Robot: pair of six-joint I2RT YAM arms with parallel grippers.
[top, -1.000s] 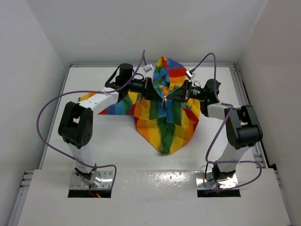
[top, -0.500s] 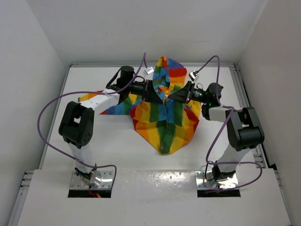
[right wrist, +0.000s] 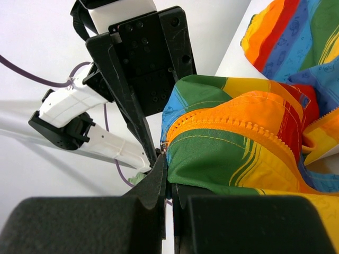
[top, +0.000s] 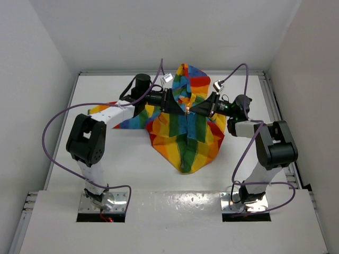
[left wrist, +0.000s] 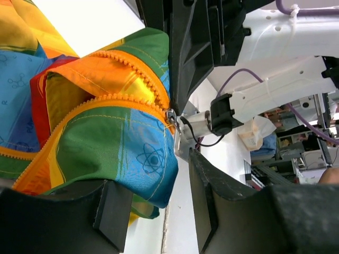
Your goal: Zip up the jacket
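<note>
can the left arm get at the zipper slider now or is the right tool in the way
Probably not cleanly. The right tool looks shut on the zipper slider, its tips covering it. The left tool is open just beside, astride the jacket edge, so only fabric looks free to grab.

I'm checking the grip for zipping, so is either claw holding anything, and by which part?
The right claw is shut on the jacket at its zipper slider. The left claw is open around the jacket's edge, gripping nothing.
</note>
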